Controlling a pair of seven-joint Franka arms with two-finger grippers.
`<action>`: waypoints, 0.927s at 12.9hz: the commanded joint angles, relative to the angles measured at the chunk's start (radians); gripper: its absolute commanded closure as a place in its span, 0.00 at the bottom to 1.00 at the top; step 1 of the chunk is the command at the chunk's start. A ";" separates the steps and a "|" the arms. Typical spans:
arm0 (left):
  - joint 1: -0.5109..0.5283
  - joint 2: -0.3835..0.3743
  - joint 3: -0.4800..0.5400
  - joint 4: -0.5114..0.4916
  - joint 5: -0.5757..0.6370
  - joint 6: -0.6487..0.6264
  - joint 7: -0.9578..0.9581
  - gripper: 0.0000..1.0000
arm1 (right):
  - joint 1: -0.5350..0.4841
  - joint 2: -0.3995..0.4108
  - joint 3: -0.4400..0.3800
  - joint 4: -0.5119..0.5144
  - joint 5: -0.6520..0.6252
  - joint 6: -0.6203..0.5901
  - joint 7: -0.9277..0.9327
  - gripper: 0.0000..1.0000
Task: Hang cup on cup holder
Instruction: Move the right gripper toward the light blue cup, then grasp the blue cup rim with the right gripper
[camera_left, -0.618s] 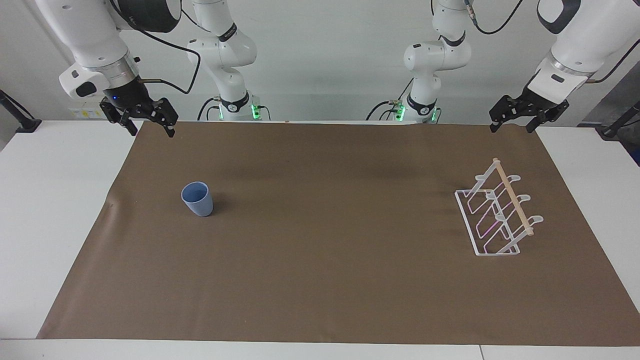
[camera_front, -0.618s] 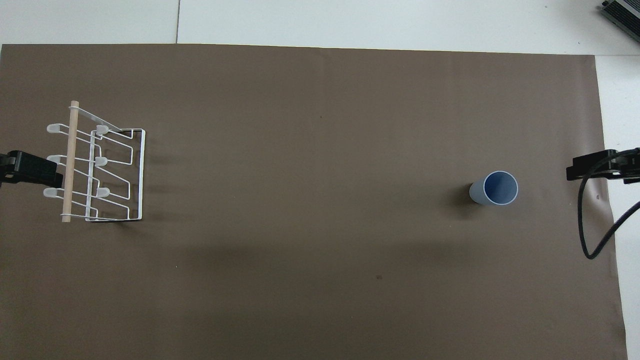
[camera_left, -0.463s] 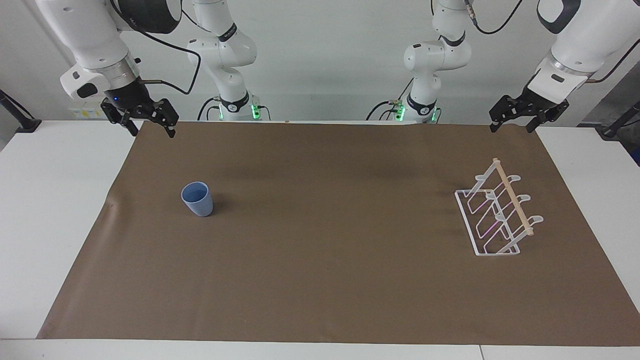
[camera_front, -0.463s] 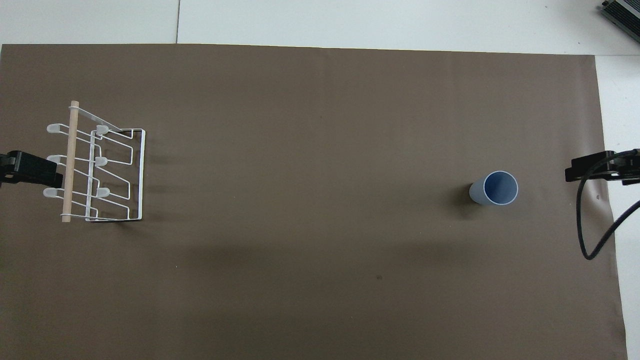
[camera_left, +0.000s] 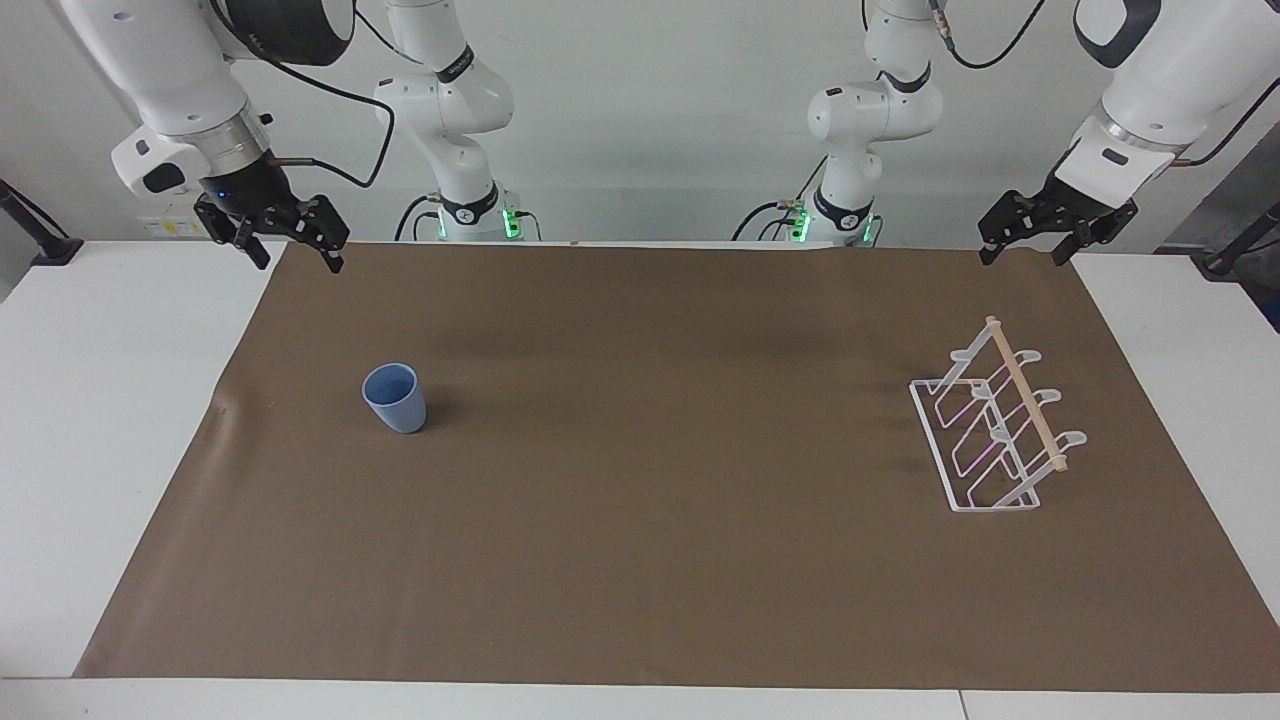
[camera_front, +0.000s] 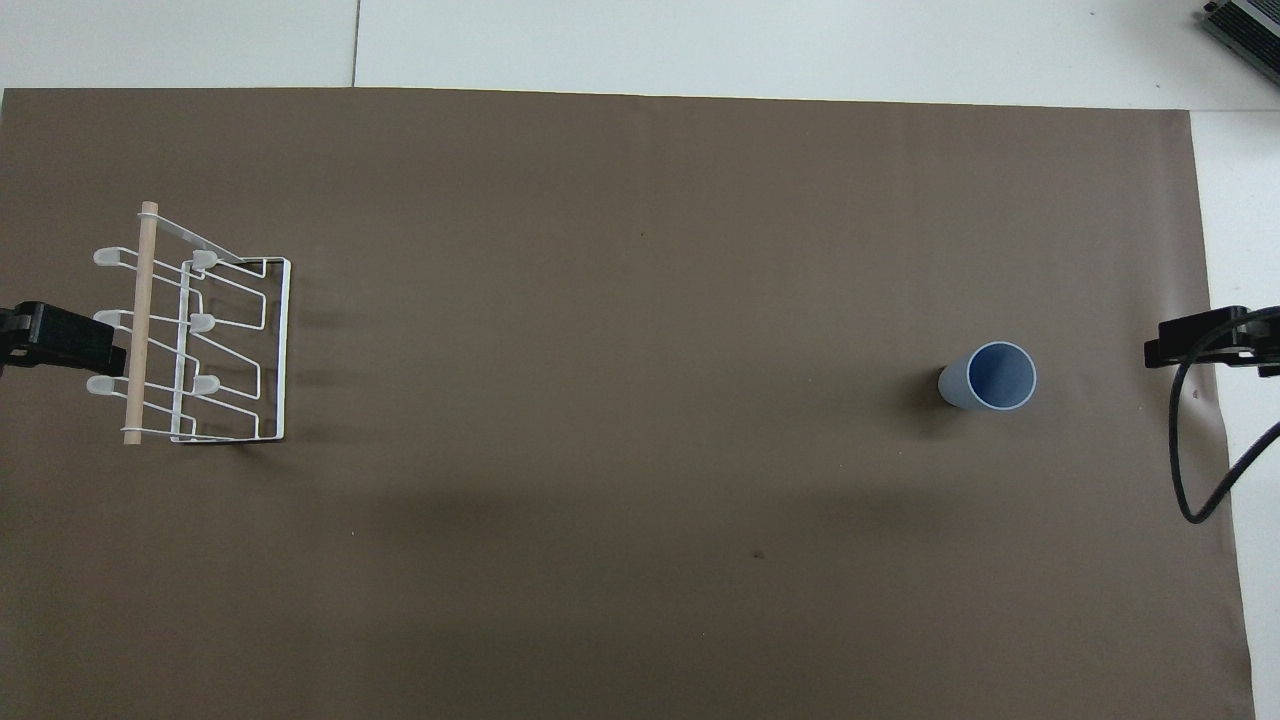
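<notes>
- The cup (camera_left: 395, 398) stands upright, mouth up, on the brown mat (camera_left: 640, 560) toward the right arm's end of the table, with nothing touching it.
- The cup holder (camera_left: 998, 430) sits well apart from it, at the left arm's end of the mat, every prong bare; no part of the hanging is done.
- The right gripper (camera_left: 290, 242) hangs over the mat's edge at the robots' end, its fingers spread wide and holding nothing. Against half a second ago it has shifted slightly outward, away from the cup; the overhead view shows the same small drift.
- I judge this a small adjustment before the reach; the cup is not yet approached.
- The left gripper (camera_left: 1028, 240) waits over the mat's end near the holder, unmoved, fingers apart and empty.
</notes>
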 joint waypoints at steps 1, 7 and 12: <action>0.006 -0.026 -0.005 -0.026 0.012 -0.003 -0.008 0.00 | -0.001 -0.023 0.003 -0.031 0.010 0.033 -0.019 0.00; 0.006 -0.024 -0.004 -0.026 0.012 -0.003 -0.008 0.00 | -0.001 -0.101 0.001 -0.242 0.011 0.230 -0.088 0.00; 0.006 -0.024 -0.004 -0.026 0.012 -0.003 -0.008 0.00 | 0.002 -0.083 0.009 -0.394 0.013 0.479 -0.081 0.00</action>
